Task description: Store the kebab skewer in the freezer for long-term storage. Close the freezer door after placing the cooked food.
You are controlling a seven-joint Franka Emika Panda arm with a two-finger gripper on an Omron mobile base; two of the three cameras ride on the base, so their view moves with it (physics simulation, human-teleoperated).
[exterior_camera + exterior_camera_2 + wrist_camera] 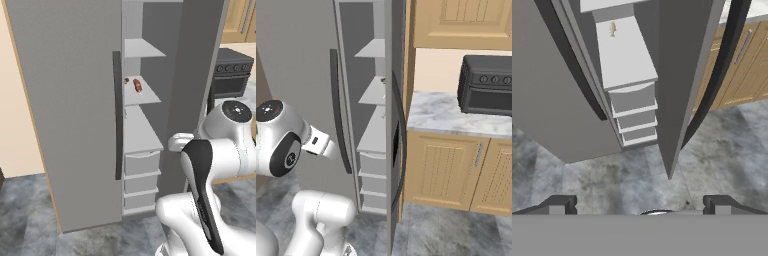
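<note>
A: What sits nearest the camera?

B: The robot's white arm, rising at about five o'clock in the left base view. In the hand view its end effector (640,205) points down at grey stone floor, its two dark tips spread wide apart with nothing between them: released.

A: Where is the kebab skewer?

B: The kebab skewer (137,85) lies on a pale middle shelf inside the freezer (150,100), toward twelve o'clock from the arm. So the storing part looks done.

A: What remains?

B: Closing up. The left freezer door (70,110), a plain grey panel with a long dark bar handle (117,115), stands closed at about ten o'clock.

A: Anything around or in the way?

B: The other grey door, edge-on, stands open at two o'clock. Beyond it, a black countertop oven (486,85) rests on a marble surface (436,112) above wooden cabinets. The arm stands close before the opening, so I judge it must keep clear of the door's swing.
</note>
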